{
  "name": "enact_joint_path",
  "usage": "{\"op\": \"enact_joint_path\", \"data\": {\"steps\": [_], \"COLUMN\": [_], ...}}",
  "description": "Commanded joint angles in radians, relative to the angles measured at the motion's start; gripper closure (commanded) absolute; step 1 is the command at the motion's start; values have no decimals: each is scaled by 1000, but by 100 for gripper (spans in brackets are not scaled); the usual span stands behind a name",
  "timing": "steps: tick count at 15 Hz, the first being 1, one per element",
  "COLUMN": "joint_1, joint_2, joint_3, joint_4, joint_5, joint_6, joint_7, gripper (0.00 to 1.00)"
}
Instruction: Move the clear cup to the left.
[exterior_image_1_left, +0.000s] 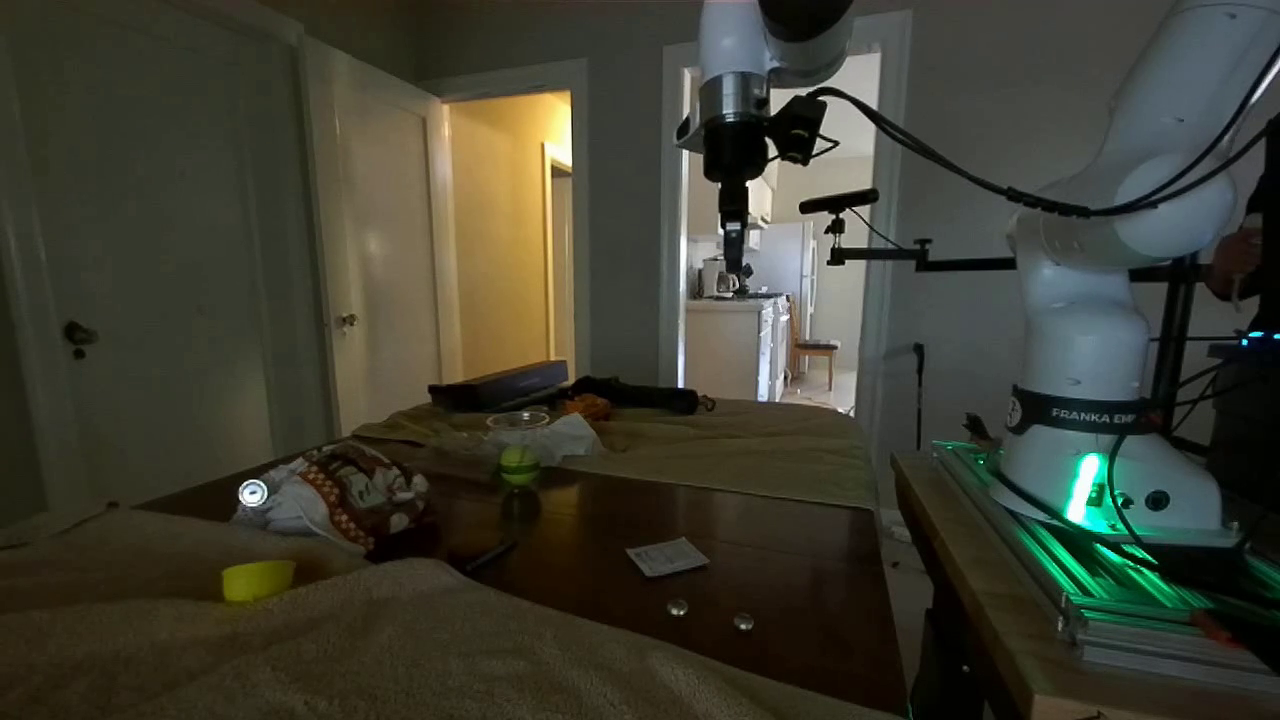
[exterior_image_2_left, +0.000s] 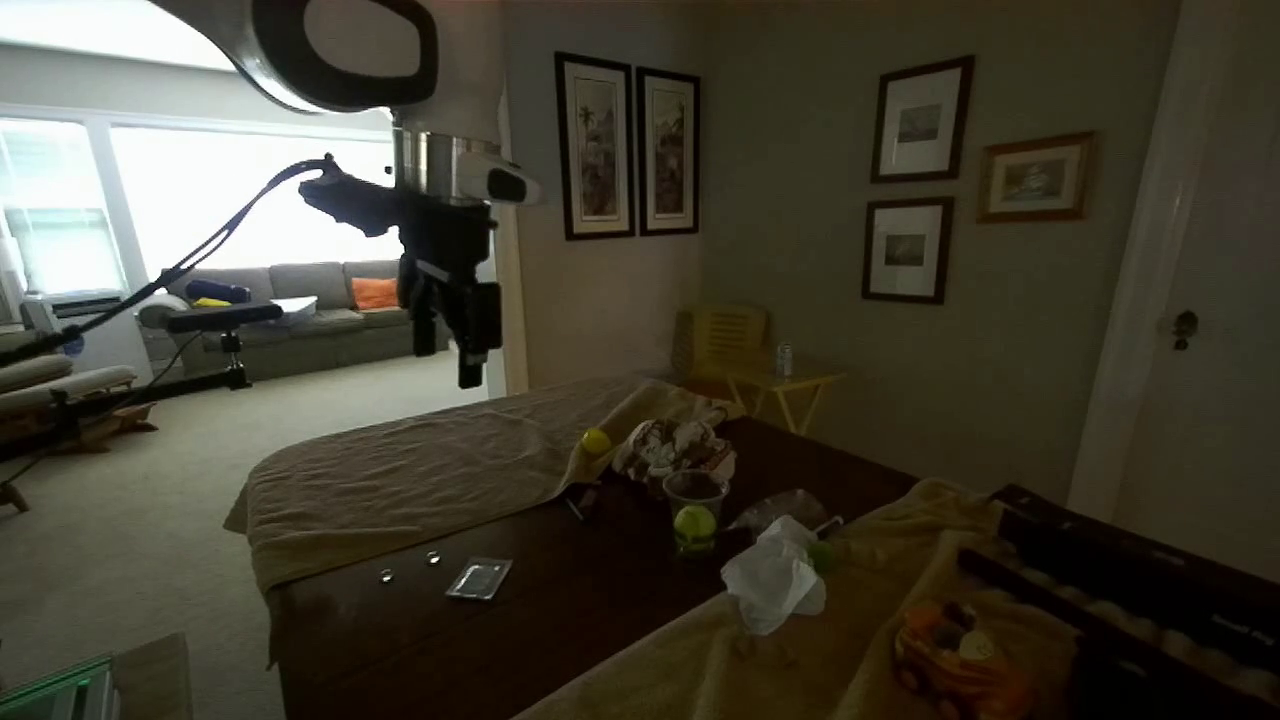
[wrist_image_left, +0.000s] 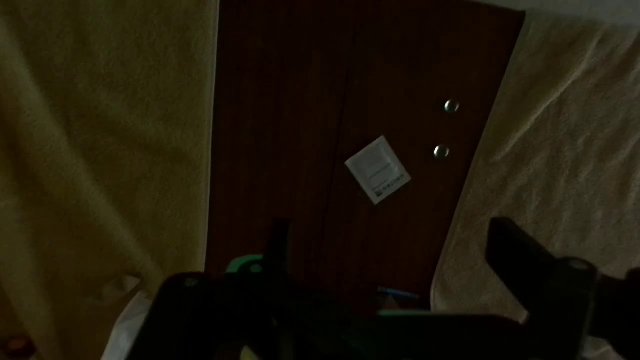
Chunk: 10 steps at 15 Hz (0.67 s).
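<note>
Your dark brown wooden table (exterior_image_1_left: 800, 540) has tan fabric towels (exterior_image_1_left: 400, 650) (exterior_image_1_left: 720, 450) over both ends; on the wood between them you have a flat white rectangular packet (wrist_image_left: 378, 170), two small shiny round pieces (wrist_image_left: 451, 106) (wrist_image_left: 441, 151), a thin dark stick (exterior_image_1_left: 487, 558), an upright clear plastic cup (exterior_image_2_left: 697, 492) and a crumpled brown-and-white bag (exterior_image_1_left: 355, 488).

Clear cup (exterior_image_2_left: 697, 498), black end effector (exterior_image_1_left: 736, 261)

In an exterior view, the cup (exterior_image_2_left: 697, 490) stands on the worktop (exterior_image_2_left: 420, 650) with the bag (exterior_image_2_left: 670, 450) just behind; a ball (exterior_image_2_left: 694, 526) shows within the cup's outline. The tissue (exterior_image_2_left: 775, 580) lies in front and right. Left of the cup lies the packet (exterior_image_2_left: 480, 578), with two discs (exterior_image_2_left: 387, 576) farther left. A bowl-like piece (exterior_image_2_left: 596, 442) sits left of the bag on a towel (exterior_image_2_left: 400, 490); a box (exterior_image_2_left: 1150, 590) lies on the opposite towel (exterior_image_2_left: 850, 635). The claw (exterior_image_2_left: 448, 367) hangs well above.
</note>
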Motion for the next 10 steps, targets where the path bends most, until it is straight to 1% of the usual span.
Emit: {"op": "enact_joint_path", "data": {"steps": [1,5,7,8,10], "joint_1": [-37,-66,-71,-58,-59], "joint_2": [13,84,113,73,86], "joint_3": [19,10,-2,-3,-6], "joint_4": [-6,21,40,9,10], "joint_5": [-76,-129,-126,-99,-99], "joint_6": [139,251,242,229,230], "joint_7": [17,29,15,4,4], "gripper": [0,0,0,0,0]}}
